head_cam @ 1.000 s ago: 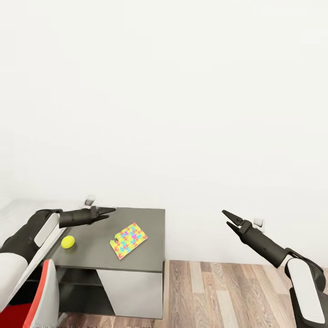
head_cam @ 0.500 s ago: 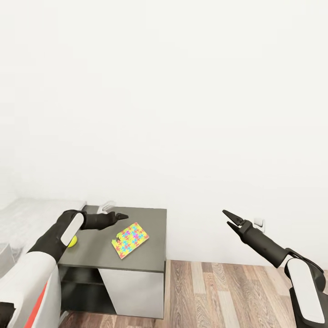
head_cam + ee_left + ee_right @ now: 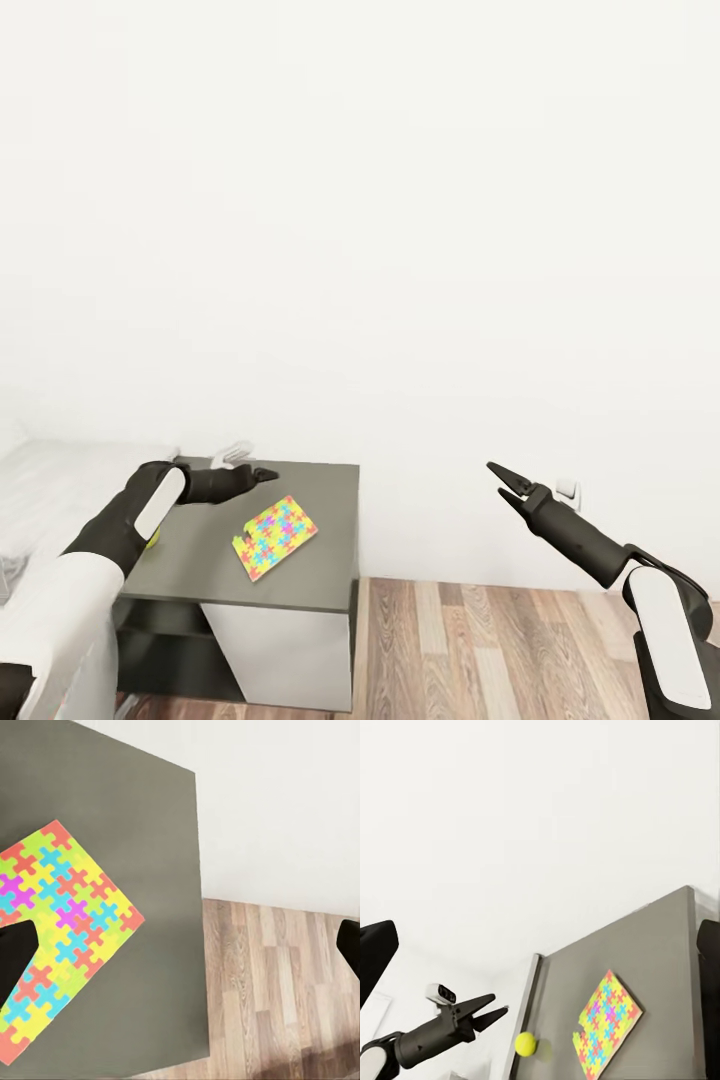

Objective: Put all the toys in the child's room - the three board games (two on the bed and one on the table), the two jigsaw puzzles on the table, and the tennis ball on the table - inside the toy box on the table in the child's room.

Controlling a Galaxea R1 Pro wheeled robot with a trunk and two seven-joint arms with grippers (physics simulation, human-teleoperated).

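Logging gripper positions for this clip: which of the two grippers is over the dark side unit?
The left gripper. It reaches out above the side unit, close to the jigsaw puzzle, while the right gripper hangs over the wood floor, well away from it.

I get bright, even, diffuse light with no single source I can pick out. The white wall (image 3: pixel 400 200) is nearly blown out and featureless. The dark cabinet top (image 3: pixel 320 540) looks matte, without glare, and the puzzle (image 3: pixel 274 537) casts only a thin soft shadow at its edge. Under the top, the shelf recess is darker. Floorboards (image 3: pixel 500 650) render sharp; I see no blur or edge bending.
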